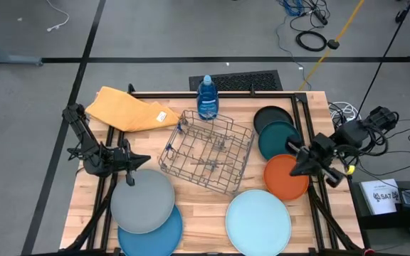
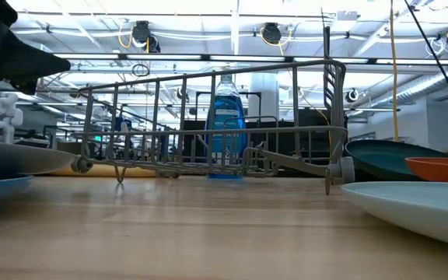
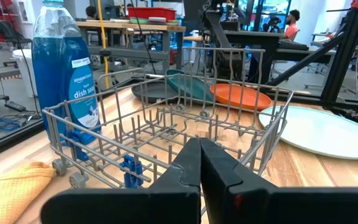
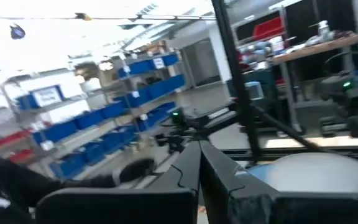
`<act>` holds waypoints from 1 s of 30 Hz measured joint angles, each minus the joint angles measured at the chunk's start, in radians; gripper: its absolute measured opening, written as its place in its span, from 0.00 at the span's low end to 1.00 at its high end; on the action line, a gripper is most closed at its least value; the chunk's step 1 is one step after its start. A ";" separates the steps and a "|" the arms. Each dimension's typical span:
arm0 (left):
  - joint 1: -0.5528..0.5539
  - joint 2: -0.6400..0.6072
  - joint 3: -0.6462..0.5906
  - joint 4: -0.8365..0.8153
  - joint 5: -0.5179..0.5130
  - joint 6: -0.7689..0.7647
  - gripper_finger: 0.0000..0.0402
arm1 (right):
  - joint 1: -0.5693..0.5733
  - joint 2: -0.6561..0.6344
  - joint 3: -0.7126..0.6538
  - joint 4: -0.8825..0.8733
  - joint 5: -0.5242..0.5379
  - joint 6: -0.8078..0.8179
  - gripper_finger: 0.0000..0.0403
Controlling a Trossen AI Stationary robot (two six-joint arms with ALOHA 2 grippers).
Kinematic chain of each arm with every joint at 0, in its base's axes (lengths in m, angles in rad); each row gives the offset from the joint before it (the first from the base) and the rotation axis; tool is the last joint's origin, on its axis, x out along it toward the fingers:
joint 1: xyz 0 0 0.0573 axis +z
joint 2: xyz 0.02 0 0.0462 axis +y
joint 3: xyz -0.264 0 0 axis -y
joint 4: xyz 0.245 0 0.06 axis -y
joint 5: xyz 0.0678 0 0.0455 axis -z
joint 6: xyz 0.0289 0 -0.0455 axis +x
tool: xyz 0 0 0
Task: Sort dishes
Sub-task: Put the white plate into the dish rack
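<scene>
Six plates lie on the wooden table. The large grey plate (image 1: 142, 200) rests on the blue plate (image 1: 151, 235) at the near left. The light blue plate (image 1: 258, 222) sits at the near right. Black (image 1: 270, 116), dark teal (image 1: 277, 140) and orange (image 1: 287, 176) plates form an overlapping row along the right side. My left gripper (image 1: 146, 161) is shut and hovers over the grey plate's far edge, pointing right toward the wire rack (image 1: 206, 151). My right gripper (image 1: 289, 144) is shut above the teal and orange plates, pointing left.
The wire rack stands mid-table with a blue soap bottle (image 1: 207, 97) behind it and a folded yellow cloth (image 1: 130, 110) at the far left. Black frame rails (image 1: 301, 107) run along the table's sides. Bare wood shows between the grey and light blue plates.
</scene>
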 joint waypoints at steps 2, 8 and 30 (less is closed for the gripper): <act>0.000 0.000 0.000 0.000 0.000 0.000 0.00 | -0.001 0.065 0.023 0.032 0.030 -0.052 0.00; 0.000 0.000 0.000 0.000 0.000 0.005 0.00 | -0.007 0.295 0.110 0.070 0.217 -0.241 0.00; 0.000 0.000 0.002 0.205 0.025 0.000 0.00 | -0.070 1.064 0.638 0.050 0.299 -0.362 0.00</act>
